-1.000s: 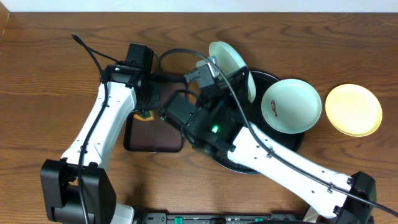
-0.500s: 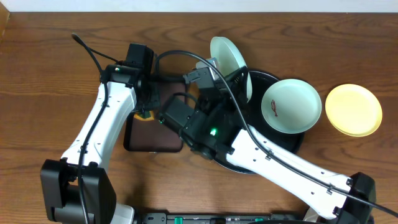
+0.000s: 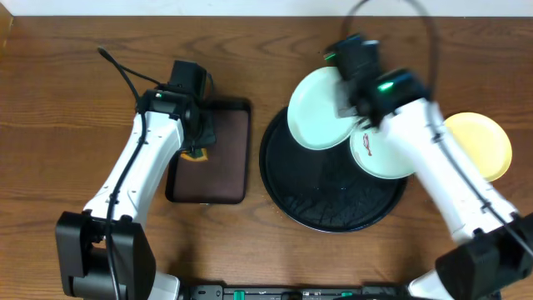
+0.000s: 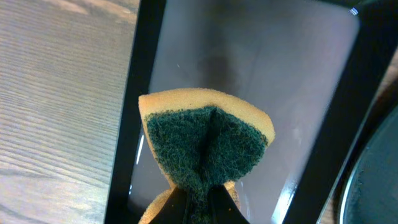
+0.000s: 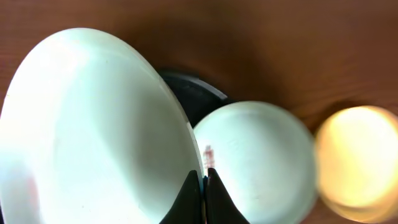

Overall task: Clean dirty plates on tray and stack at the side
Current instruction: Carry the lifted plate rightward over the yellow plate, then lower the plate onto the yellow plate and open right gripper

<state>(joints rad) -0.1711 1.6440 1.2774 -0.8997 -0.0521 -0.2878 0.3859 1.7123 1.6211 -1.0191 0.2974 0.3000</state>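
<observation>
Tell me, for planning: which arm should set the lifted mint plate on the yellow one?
Right: the right gripper grips the mint plate by its rim, and the yellow plate lies on that side. The left gripper holds the sponge.

We see two slim robot arms at a wooden desk. The left arm (image 3: 137, 162) has smooth white shell segments joined by black motor housings, with a boxy black base (image 3: 100, 250) and a square black wrist block (image 3: 187, 79). A thin black cable (image 3: 123, 73) runs loose beside its upper segment. The right arm (image 3: 445, 179) has the same white shells and black joints, though it looks slightly blurred. A small green light (image 3: 386, 84) glows on its wrist housing, and a second cable (image 3: 430, 23) arcs above. Up close, the left claw (image 4: 199, 199) has two narrow matte black fingers. The right claw (image 5: 203, 186) has two slim black fingers tapering to points.
</observation>
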